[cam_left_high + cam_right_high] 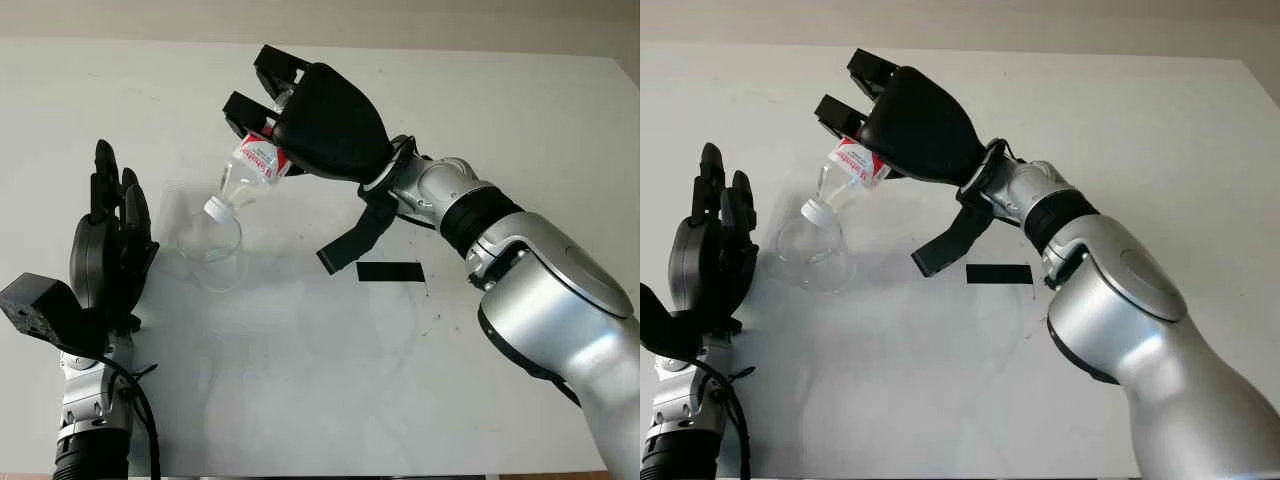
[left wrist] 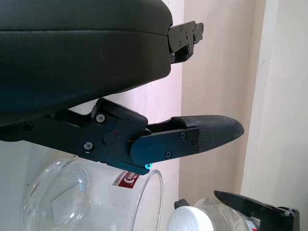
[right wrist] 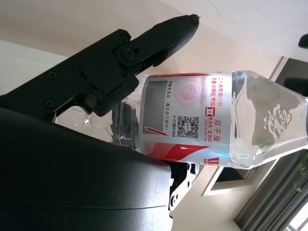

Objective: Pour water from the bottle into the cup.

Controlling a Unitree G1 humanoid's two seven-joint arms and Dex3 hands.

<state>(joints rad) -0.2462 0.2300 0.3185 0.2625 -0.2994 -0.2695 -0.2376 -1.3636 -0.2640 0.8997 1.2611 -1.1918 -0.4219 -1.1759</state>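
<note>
Your right hand (image 1: 300,115) gripping the clear bottle (image 1: 250,168), red-and-white label, white cap on, tilted over the glass cup (image 1: 205,240), left hand (image 1: 105,250) open beside it

Robot test bench in a plain indoor room, probably a laboratory. A bare white table (image 1: 300,380) carries a single black tape marker (image 1: 390,271), and beige painted walls (image 2: 216,72) rise behind it. No household or shop furnishings identify the place more closely.

Silver arms (image 1: 560,290); black hands (image 1: 325,120)
</note>
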